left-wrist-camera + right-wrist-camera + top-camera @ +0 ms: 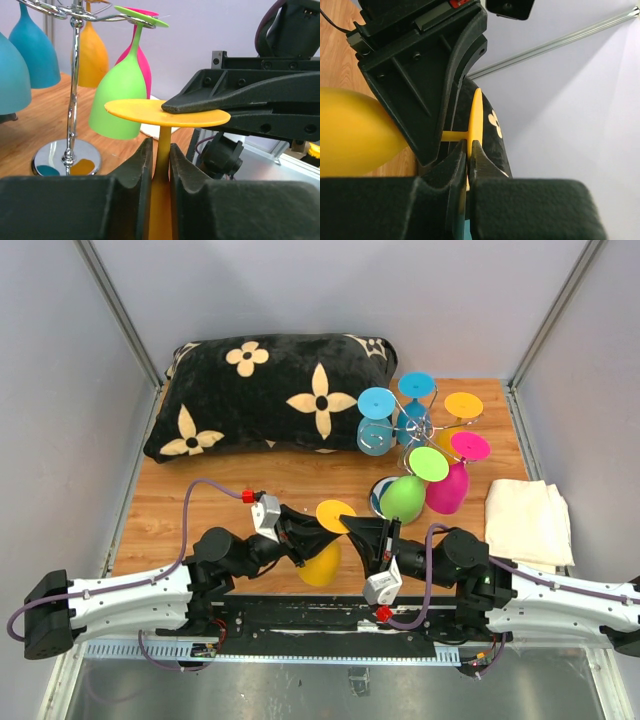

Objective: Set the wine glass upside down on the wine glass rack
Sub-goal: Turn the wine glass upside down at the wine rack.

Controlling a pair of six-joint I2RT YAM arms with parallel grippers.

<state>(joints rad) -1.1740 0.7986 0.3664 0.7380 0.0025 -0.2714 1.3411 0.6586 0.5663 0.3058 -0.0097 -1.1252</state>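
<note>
Pale grey-lilac walls [330,285] w/ alu corner posts [118,310]; wood tabletop [150,515]; even, soft light.

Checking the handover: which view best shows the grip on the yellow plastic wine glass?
Left wrist: the yellow plastic wine glass, stem clamped by left gripper, foot pinched by right gripper. Top external shows it small; right wrist, foot edge-on.

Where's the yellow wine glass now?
Top view: the yellow wine glass is front centre, nearer than the wine glass rack, the left gripper shut on its stem and the right gripper pinching its foot.
</note>
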